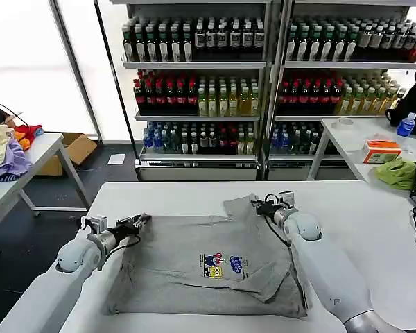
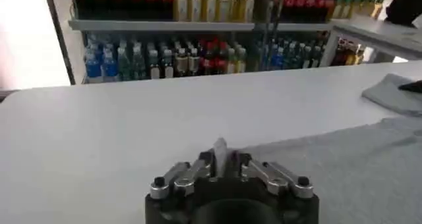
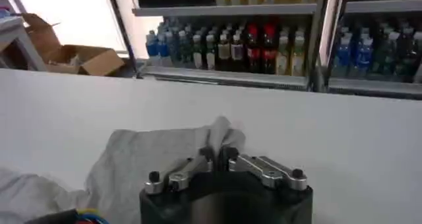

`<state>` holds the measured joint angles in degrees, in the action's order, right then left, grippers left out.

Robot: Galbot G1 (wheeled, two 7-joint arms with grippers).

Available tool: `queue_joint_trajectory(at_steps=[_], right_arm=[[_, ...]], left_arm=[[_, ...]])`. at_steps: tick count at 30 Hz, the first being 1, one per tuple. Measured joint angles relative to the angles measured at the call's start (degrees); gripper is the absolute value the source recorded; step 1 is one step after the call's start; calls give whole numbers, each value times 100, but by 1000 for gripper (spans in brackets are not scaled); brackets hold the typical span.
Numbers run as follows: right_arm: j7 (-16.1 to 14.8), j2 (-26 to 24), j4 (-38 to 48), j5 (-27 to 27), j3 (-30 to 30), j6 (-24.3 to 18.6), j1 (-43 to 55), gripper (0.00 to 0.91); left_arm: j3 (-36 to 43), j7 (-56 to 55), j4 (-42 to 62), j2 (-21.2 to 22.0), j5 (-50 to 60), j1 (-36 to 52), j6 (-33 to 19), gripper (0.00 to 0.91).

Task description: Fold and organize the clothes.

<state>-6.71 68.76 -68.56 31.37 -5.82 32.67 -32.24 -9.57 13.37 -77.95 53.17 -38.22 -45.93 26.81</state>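
Note:
A light grey short-sleeved shirt (image 1: 208,267) with a small multicoloured chest print (image 1: 220,265) lies spread on the white table (image 1: 166,198). My left gripper (image 1: 143,220) is shut on the shirt's far left corner, and a fold of grey cloth (image 2: 219,151) stands pinched between its fingers. At the far right corner my right gripper (image 1: 258,204) is shut on the shirt, with bunched fabric (image 3: 221,134) rising between its fingers. The shirt's right side is creased and partly folded over near my right arm.
Shelves of bottled drinks (image 1: 263,76) fill the back. A side table with coloured clothes (image 1: 10,149) stands at the left, a cardboard box (image 1: 73,149) beside it. Another table at the right holds a tissue box (image 1: 381,150), a green cloth (image 1: 396,172) and a bottle (image 1: 405,125).

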Motion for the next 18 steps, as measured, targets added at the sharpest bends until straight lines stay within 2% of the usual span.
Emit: queue_joint_trajectory(at_steps=[8, 18], right_arm=[[136, -73, -305, 147, -105, 35, -107, 0], [340, -248, -1129, 470, -364, 50, -401, 0]], left_arm=[[-23, -109, -62, 7, -20, 17, -44, 10], [-304, -273, -335, -97, -88, -110, -41, 10]])
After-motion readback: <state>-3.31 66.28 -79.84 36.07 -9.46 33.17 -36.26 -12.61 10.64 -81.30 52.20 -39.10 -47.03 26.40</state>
